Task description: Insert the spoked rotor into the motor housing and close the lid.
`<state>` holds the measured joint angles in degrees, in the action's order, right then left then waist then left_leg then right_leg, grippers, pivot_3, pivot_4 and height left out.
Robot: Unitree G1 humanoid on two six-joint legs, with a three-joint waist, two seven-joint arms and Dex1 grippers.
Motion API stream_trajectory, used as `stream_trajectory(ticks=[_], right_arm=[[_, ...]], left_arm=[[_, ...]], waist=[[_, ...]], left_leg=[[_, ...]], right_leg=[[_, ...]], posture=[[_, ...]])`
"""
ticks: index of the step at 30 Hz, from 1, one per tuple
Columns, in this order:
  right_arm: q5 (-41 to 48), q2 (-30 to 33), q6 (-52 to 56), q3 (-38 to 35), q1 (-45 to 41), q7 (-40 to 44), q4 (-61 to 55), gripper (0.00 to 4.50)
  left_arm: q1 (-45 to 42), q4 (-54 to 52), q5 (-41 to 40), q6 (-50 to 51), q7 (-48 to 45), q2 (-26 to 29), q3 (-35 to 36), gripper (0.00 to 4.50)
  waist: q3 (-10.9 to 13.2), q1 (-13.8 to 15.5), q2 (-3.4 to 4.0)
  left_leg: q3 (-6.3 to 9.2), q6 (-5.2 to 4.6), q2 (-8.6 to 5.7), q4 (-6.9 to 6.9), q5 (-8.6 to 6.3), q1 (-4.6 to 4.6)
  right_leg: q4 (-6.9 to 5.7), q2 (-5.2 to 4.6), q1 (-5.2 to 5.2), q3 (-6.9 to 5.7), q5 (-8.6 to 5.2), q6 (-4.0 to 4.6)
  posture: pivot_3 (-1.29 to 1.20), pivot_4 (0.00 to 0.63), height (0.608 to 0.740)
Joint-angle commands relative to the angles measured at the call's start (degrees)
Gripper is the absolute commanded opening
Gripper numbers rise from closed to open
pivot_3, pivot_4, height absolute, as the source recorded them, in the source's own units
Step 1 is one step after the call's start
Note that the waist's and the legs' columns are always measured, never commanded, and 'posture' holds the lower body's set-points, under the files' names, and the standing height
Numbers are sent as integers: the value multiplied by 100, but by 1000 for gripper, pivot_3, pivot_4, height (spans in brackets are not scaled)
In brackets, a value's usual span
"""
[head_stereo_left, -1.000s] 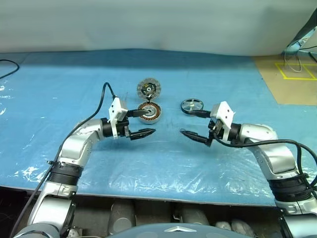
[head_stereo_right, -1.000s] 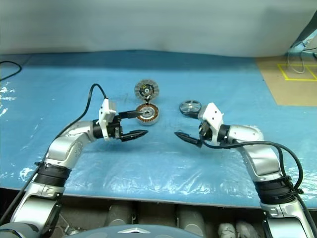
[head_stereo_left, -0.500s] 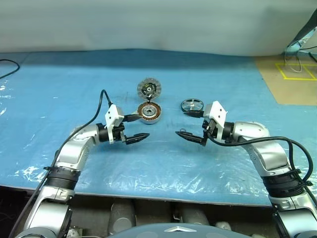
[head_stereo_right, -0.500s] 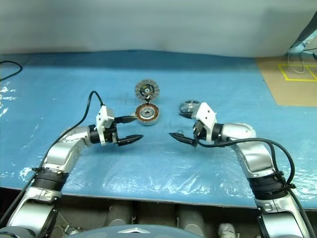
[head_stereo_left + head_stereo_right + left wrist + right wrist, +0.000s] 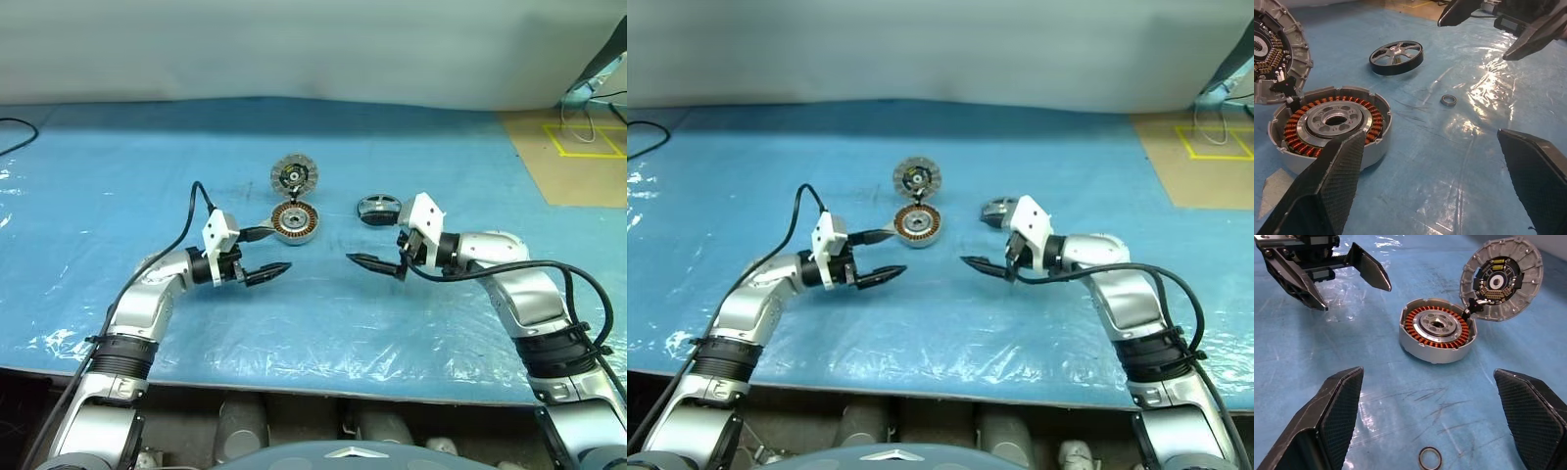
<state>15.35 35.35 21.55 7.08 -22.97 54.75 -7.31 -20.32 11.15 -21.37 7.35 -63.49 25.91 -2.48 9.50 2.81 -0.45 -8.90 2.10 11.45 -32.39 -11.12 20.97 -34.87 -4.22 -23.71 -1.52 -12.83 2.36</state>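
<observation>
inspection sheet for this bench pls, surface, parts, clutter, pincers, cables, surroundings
surface: blue plastic-covered table, glossy and wrinkled.
job's things: round silver motor housing with copper windings, no rotor in it; ribbed silver lid open, lying beyond the housing, dark face up; thin dark spoked rotor lying apart, to the housing's right.
clutter: small metal ring loose on the sheet.
grippers: left pincer open, empty; right pincer open, empty.
cables: black cable on the left arm; black cable at far left.
surroundings: brown floor with yellow tape at right.
</observation>
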Motion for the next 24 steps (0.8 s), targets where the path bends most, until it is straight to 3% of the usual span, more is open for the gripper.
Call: stream_trajectory(ticks=[1,5,10,17,24], right_arm=[[170,-211,339,-44,-302,-154,-79,4500],[-70,-493,739,200,-900,-433,127,4500],[-262,-755,930,654,-1849,-176,755,4500],[-1412,-1190,-1252,1672,-3117,575,3017,4500],[-2219,-1500,-3063,2123,-4106,1152,4925,4500]], left_arm=[[-54,-81,-63,-76,70,4,158,4494],[-12,-140,-68,-74,267,11,274,4494],[110,-228,-81,-50,487,67,445,4494],[486,-632,-117,79,684,222,647,4494],[760,-1098,-158,292,940,198,691,4494]], waist=[[0,-16,0],[0,-33,0],[0,-28,0],[0,-36,0],[1,-34,-2]], left_leg=[[0,0,1,0,0,0],[-1,6,1,-4,4,-1],[-3,17,4,-8,10,-2],[-12,18,10,-11,11,11],[-17,13,17,-32,8,28]], right_leg=[[0,0,-1,0,0,0],[-5,1,-2,0,2,3],[-13,1,-5,0,4,7],[-16,1,-20,-2,5,8],[-31,0,-30,-3,5,10]], posture=[[0,150,740],[0,150,740],[0,150,740],[0,150,740],[0,150,740]])
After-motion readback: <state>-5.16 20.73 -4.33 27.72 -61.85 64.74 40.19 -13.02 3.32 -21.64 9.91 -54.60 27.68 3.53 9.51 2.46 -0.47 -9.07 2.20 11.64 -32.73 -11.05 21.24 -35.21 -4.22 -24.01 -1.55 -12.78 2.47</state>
